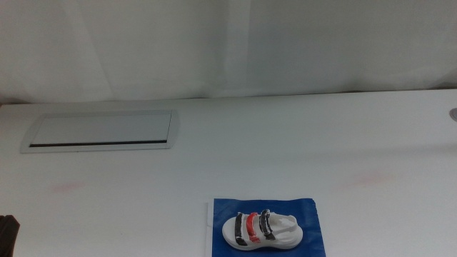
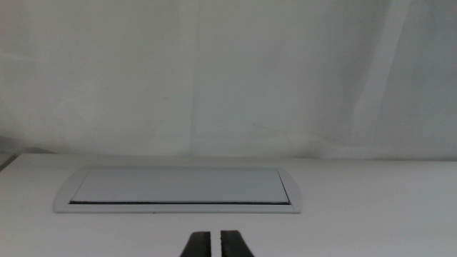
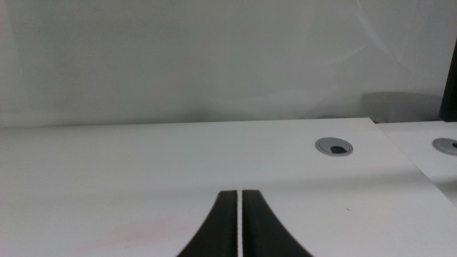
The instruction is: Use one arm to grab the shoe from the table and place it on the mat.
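Observation:
The white sandal [image 1: 260, 229] with two black straps and one red strap lies on its sole on the blue mat [image 1: 313, 216] near the front edge of the white table [image 1: 285, 143]. No gripper touches it. The left gripper [image 2: 212, 244] waits at the front left; only a dark bit of it [image 1: 7, 232] shows in the middle view, and its jaws stand close together with a thin gap, holding nothing. The right gripper [image 3: 239, 225] is out of the middle view; its jaws are shut and empty.
A grey rectangular inset panel [image 1: 100, 130] lies at the back left and also shows in the left wrist view [image 2: 178, 187]. Round grey cable grommets [image 3: 333, 147] sit near the table's right edge. A white curtain hangs behind the table.

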Robot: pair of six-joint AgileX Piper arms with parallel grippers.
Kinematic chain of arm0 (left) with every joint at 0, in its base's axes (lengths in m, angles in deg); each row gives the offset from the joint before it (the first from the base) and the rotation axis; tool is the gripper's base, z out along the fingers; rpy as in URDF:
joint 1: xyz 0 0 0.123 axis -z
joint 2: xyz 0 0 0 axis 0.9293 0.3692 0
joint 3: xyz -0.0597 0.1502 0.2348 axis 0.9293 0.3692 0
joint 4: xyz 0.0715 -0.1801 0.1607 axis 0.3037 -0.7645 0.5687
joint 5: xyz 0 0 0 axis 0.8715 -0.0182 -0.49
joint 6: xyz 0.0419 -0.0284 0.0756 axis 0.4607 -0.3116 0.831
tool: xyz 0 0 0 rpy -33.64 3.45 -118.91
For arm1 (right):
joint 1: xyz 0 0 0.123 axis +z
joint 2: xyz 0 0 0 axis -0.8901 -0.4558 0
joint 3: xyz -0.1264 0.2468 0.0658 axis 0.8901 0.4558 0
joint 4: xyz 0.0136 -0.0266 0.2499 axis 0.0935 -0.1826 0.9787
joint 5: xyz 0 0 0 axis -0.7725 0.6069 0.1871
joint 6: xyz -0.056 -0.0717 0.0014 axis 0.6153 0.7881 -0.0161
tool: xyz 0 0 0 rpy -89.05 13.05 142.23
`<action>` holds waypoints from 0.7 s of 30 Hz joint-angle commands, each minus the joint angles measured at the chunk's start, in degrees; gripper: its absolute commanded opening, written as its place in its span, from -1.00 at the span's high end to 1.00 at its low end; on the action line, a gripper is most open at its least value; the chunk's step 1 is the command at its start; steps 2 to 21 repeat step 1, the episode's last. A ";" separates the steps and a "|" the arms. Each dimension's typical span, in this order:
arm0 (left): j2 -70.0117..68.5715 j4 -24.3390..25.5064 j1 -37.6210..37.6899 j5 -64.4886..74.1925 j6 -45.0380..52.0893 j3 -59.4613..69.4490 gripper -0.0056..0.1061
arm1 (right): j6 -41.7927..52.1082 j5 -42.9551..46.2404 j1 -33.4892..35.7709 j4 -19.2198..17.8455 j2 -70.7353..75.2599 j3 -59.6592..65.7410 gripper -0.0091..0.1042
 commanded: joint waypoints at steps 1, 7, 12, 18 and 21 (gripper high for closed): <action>-0.09 -0.25 0.22 -0.76 -0.49 0.55 0.95 | 0.29 0.71 -0.30 -0.51 0.00 0.34 0.88; -0.09 -0.25 0.22 -0.76 -0.49 0.55 0.95 | 0.29 0.71 -0.30 -0.51 0.00 0.34 0.88; -0.09 -0.25 0.22 -0.76 -0.49 0.55 0.95 | 0.29 0.71 -0.30 -0.51 0.00 0.34 0.88; -0.09 -0.25 0.22 -0.76 -0.49 0.55 0.95 | 0.29 0.71 -0.30 -0.51 0.00 0.34 0.88; -0.09 -0.25 0.22 -0.76 -0.49 0.55 0.95 | 0.29 0.71 -0.30 -0.51 0.00 0.34 0.88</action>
